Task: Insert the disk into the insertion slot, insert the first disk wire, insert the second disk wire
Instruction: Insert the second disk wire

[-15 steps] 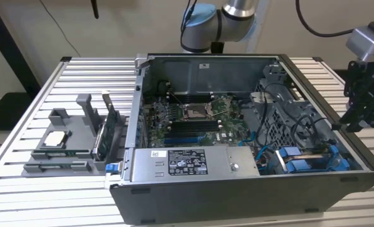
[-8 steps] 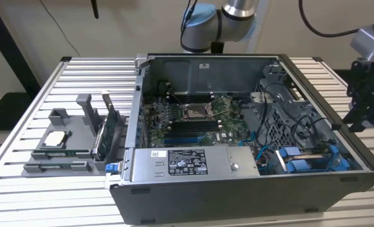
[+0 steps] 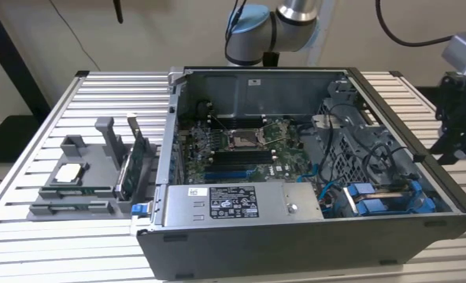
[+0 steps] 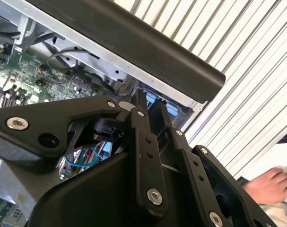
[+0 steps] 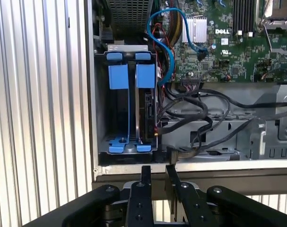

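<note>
The insertion slot (image 3: 386, 199) is the blue-railed bay in the open case's corner, at the exterior view's right. In the first wrist view the insertion slot (image 5: 132, 113) shows two blue-tabbed compartments. One looks dark and hollow. The other holds a dark flat edge, and I cannot tell whether that is the disk. A blue wire (image 5: 164, 42) loops above the bay and black wires (image 5: 190, 106) run beside it. My gripper (image 3: 452, 154) hangs outside the case wall by that corner. In both wrist views the gripper (image 5: 158, 169) (image 4: 149, 100) shows a narrow gap, with nothing between its fingers.
The case's side rim (image 5: 204, 176) lies between my gripper and the bay. A labelled power supply box (image 3: 233, 203) fills the near corner, with the green board (image 3: 249, 147) behind it. A grey fixture (image 3: 84, 177) with parts stands at the exterior view's left. A person's hand (image 4: 271, 185) rests beyond the table.
</note>
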`<state>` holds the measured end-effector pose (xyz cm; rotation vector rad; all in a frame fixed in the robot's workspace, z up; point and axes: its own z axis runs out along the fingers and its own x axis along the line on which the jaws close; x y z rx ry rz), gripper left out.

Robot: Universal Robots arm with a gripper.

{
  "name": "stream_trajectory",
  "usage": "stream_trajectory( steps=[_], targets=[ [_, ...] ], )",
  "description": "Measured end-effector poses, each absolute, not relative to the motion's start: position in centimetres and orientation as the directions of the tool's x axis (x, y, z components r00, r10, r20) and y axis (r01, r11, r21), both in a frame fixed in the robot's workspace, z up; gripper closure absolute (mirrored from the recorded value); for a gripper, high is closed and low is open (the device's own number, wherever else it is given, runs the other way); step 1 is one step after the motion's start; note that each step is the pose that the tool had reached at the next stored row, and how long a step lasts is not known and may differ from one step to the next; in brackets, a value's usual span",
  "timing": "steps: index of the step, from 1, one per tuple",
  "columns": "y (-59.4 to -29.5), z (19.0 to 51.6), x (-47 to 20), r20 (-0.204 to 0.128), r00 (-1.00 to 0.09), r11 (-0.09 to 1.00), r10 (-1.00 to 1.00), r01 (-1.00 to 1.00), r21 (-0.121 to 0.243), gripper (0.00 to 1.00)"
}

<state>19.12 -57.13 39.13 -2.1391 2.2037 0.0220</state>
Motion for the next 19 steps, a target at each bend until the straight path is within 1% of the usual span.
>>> stream_trajectory(
  steps=[16, 19],
  targets=[
    [-57.12, 39.11, 19.34, -0.060, -0.028, 0.031, -0.998, -0.999, -0.038, 0.73],
    [-56.26, 38.94, 18.93, -0.060, -0.029, 0.031, -0.998, -0.999, -0.036, 0.73]
  ],
)
